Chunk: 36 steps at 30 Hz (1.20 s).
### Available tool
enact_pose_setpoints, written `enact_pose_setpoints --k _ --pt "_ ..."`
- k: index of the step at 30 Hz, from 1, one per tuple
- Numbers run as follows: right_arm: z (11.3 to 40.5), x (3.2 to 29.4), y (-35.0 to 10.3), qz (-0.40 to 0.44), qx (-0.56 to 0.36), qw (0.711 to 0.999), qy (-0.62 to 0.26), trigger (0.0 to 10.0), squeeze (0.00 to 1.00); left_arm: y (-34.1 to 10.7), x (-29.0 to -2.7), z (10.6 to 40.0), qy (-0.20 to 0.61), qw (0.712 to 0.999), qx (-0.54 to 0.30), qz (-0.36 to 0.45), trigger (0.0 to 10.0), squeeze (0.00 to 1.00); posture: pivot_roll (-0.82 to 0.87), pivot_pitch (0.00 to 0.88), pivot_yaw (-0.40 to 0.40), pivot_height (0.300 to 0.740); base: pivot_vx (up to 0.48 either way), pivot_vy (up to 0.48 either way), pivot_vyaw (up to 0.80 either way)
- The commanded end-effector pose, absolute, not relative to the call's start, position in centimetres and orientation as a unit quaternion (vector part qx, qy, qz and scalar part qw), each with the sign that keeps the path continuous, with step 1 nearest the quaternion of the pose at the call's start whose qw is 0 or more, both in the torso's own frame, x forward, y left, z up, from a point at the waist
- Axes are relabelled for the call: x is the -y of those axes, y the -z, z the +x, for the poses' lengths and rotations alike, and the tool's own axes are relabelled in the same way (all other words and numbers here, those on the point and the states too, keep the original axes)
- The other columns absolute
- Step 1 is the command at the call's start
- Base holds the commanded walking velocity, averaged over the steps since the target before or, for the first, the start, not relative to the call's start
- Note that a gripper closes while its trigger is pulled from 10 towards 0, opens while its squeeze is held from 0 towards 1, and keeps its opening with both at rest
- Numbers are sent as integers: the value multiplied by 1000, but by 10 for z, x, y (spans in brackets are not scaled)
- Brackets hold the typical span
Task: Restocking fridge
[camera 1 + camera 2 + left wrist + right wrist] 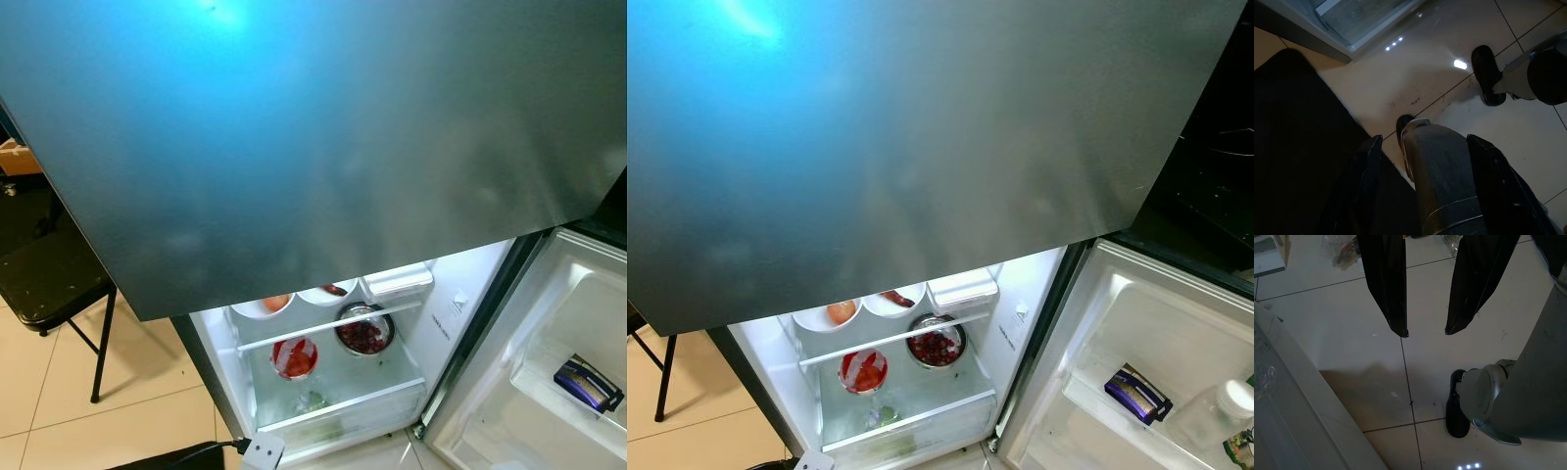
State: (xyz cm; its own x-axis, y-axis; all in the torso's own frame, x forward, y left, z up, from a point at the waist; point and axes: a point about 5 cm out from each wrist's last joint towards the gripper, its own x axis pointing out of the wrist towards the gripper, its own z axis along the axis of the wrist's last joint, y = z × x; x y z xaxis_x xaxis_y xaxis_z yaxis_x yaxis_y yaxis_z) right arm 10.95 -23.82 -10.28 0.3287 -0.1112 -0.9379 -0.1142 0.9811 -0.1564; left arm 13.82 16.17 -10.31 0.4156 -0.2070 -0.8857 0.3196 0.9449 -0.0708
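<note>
Tiled floor point(1352, 308) lies nearest, pale and glossy, seen past both hanging arms. The right end effector point(1425, 330) points down at it with its two black fingers apart and nothing between them. The left end effector point(1430, 161) also hangs low over the tiles beside a dark mat point(1298, 161), fingers spread and holding nothing; the robot's own leg and black foot point(1486, 73) stand just below it.

Farther on stands the fridge point(333, 362), the thing to be restocked. Its lower door point(1136, 362) is swung wide to the robot's right, with a dark blue packet point(1136, 394) and a clear capped container point(1225, 406) in the door bin. Inside, lit white, the upper shelf carries two white bowls point(265, 305), one holding something orange, and a lidded white box point(397, 281). Below the glass shelf sit a steel bowl of dark red food point(364, 331) and a red-and-white wrapped item point(294, 357). Something green lies lower still, too small to name. The grey freezer door point(313, 147) looms closest to the head camera and hides the compartment's upper part.

Risks, as I judge them: both end effectors are empty, so nothing can be stocked until an item is fetched. Bending in could knock the head on the freezer door. A careless reach might tip the steel bowl, and the open door stands in the right arm's swing. A black chair point(49, 279) at the left narrows the room to step back.
</note>
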Motion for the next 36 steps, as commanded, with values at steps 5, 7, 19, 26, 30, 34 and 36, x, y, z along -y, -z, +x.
enact_pose_setpoints --k 5,7,19,26,30,34,36 --pt "107 238 104 -100 -584 806 -4 10000 0 104 -159 136 158 836 -522 50 10000 0 -7 0 -51 740 0 0 0" --pt "107 238 104 -101 -584 806 -4 10000 0 104 -159 136 158 836 -522 50 10000 0 -7 0 -50 740 0 0 0" --pt "108 238 104 -101 -584 806 -4 10000 0 104 -159 136 158 837 -522 50 10000 0 -8 0 -50 740 0 0 0" --pt "107 238 104 -101 -584 805 -4 10000 0 104 -159 136 158 837 -522 50 10000 0 -7 0 -51 740 0 0 0" --pt "107 237 104 -101 -584 805 -5 10000 0 104 -159 136 158 837 -522 50 10000 0 -7 0 -51 740 0 0 0" --pt "108 238 104 -102 -584 805 -5 10000 0 104 -159 136 158 837 -522 49 10000 0 -7 0 -51 740 0 0 0" --pt "108 238 104 -102 -584 805 -5 10000 0 104 -158 136 158 837 -522 49 10000 0 -9 0 -50 740 0 0 0"
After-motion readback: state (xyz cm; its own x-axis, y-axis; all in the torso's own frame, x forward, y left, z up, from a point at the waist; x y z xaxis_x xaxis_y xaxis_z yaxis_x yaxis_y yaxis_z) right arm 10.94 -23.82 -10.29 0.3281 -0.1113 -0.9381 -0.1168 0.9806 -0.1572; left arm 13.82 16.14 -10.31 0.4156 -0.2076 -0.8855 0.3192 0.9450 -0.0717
